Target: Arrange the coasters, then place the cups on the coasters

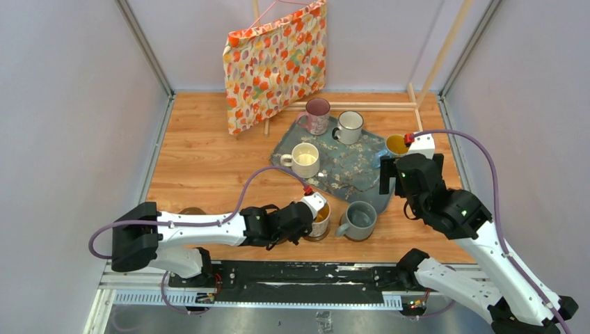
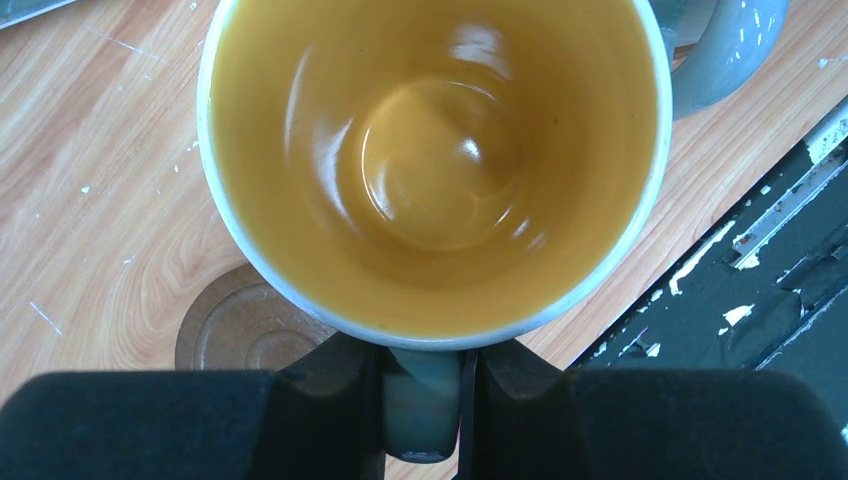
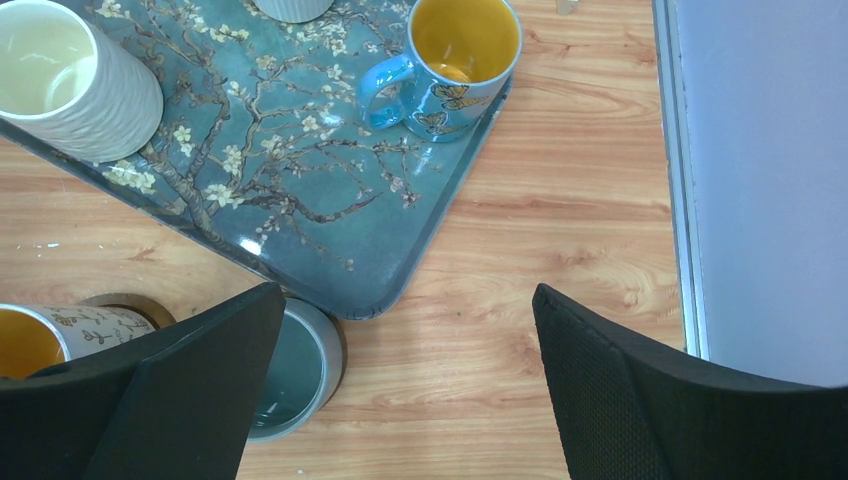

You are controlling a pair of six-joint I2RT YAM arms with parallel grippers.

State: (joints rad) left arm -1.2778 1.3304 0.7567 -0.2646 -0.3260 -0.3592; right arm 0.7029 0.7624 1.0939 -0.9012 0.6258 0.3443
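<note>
My left gripper [image 1: 308, 217] is shut on the handle [image 2: 428, 405] of the yellow-inside white cup [image 2: 435, 170], which sits over a dark-brown coaster [image 2: 245, 325] that peeks out at its lower left. The grey cup [image 1: 360, 221] stands just to its right on another coaster [image 3: 340, 345]. On the floral tray [image 1: 348, 177] are the pink cup [image 1: 317, 115], the white dark-rimmed cup [image 1: 349, 126], the cream cup [image 1: 305, 158] and the blue-handled cup [image 3: 450, 65]. My right gripper [image 3: 410, 390] hangs open over bare wood by the tray's near right corner. Another coaster [image 1: 191, 211] shows beside my left arm.
A floral cloth bag [image 1: 275, 62] hangs on a wooden stand at the back. Grey walls close in the left and right sides [image 3: 760, 180]. A black rail [image 2: 770, 290] runs along the table's near edge, close to the held cup.
</note>
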